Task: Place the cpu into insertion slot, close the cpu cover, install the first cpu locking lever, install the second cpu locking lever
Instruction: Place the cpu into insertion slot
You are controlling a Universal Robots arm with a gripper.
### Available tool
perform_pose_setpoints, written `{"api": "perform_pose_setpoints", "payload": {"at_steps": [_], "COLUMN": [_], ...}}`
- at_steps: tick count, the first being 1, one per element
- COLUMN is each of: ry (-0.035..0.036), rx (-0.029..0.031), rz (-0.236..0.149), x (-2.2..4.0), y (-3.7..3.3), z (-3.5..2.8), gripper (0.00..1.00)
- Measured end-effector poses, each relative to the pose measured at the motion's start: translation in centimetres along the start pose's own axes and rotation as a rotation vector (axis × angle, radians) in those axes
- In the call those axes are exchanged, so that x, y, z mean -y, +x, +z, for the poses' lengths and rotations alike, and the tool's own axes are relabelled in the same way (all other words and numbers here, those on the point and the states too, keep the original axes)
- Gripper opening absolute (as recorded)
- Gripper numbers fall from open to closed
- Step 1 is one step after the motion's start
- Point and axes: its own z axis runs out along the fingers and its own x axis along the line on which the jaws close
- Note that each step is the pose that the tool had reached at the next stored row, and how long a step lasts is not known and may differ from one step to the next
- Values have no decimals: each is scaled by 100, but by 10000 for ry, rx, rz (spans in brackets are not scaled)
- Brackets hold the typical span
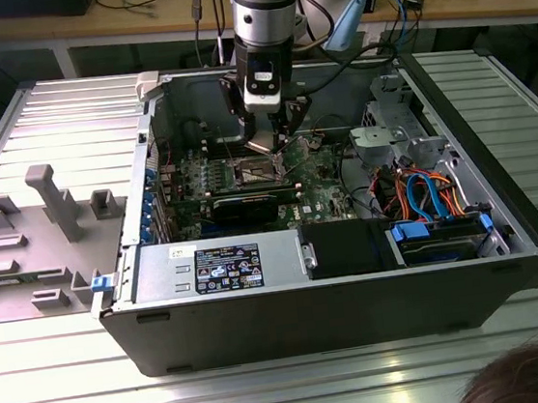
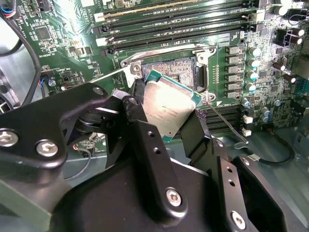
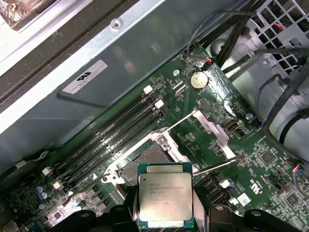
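Over insertion slot (image 3: pixel 145 162) | black gripper (image 2: pixel 167 116) clamped on cpu (image 3: pixel 165 198) | flat sq chip, dull silvery top w/ green rim

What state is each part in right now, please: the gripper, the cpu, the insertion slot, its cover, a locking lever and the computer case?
gripper: shut on the cpu.
cpu: held above the insertion slot, not seated.
insertion slot: empty, uncovered.
cpu cover: swung open.
locking lever: unlatched.
computer case: open, side off.

Part of the insertion slot (image 3: pixel 145 159) hidden behind the cpu (image 3: pixel 165 200)
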Motion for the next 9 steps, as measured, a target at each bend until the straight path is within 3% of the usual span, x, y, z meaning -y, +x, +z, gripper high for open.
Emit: {"api": "perform_pose_setpoints", "payload": {"at_steps": [9], "ry": [-4], "rx": [0], "rz": [331], "x": [0], "y": [0], "z": [7], "gripper": [54]}}
